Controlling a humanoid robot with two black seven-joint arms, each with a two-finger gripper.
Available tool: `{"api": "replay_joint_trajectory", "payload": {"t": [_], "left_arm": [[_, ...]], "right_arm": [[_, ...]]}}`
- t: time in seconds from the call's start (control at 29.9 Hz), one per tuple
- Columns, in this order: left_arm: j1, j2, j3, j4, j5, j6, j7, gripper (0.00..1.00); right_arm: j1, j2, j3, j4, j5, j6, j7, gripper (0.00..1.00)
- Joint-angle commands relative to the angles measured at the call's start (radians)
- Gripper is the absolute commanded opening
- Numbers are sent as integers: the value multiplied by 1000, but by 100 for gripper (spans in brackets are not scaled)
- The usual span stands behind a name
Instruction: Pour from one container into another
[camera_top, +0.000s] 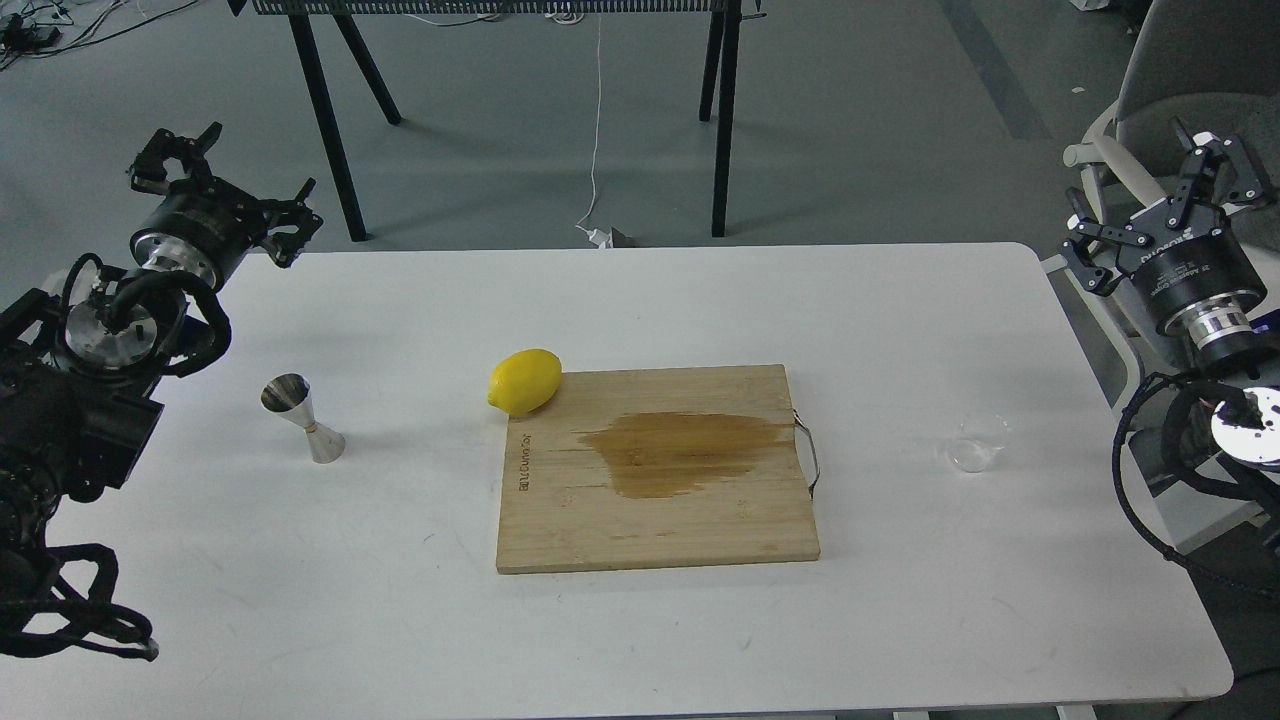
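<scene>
Head view: both tools, left (225, 185) and right (1165, 200), hang released, grasping nothing.

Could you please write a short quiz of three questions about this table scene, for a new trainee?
1. True or false: the glass cup stands on the cutting board.
2. Which thing touches the far left corner of the board? A) the steel jigger B) the lemon C) the glass cup
3. Fill in: the left gripper and the right gripper are both ____ and hold nothing.

Key:
1. False. The cup stands on the white table, right of the board and apart from it.
2. B. The jigger stands far to the left of the board.
3. Open. Both are raised near the table's far corners.
</scene>
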Motion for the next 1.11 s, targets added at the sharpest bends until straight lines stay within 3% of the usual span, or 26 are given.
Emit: {"api": "replay_joint_trajectory", "payload": {"t": [0.0, 0.17, 0.37, 0.7, 0.9, 1.07], "left_arm": [[-3, 4, 3, 1, 2, 0, -1, 100], [-23, 6, -2, 1, 2, 0, -3, 100], [-61, 45, -45, 6, -26, 0, -41, 100], [-78, 18, -54, 4, -29, 0, -49, 100], [-75, -2, -56, -1, -37, 0, -106, 100], [-48, 45, -28, -2, -21, 0, -107, 100]], "right_arm": [[6, 3, 2, -2, 0, 0, 0, 99], [6, 4, 2, -2, 0, 0, 0, 99], [6, 4, 2, -2, 0, 0, 0, 99], [11, 4, 8, 6, 1, 0, 0, 99], [11, 11, 6, 9, 1, 0, 0, 99], [3, 9, 6, 9, 1, 0, 0, 99]]}}
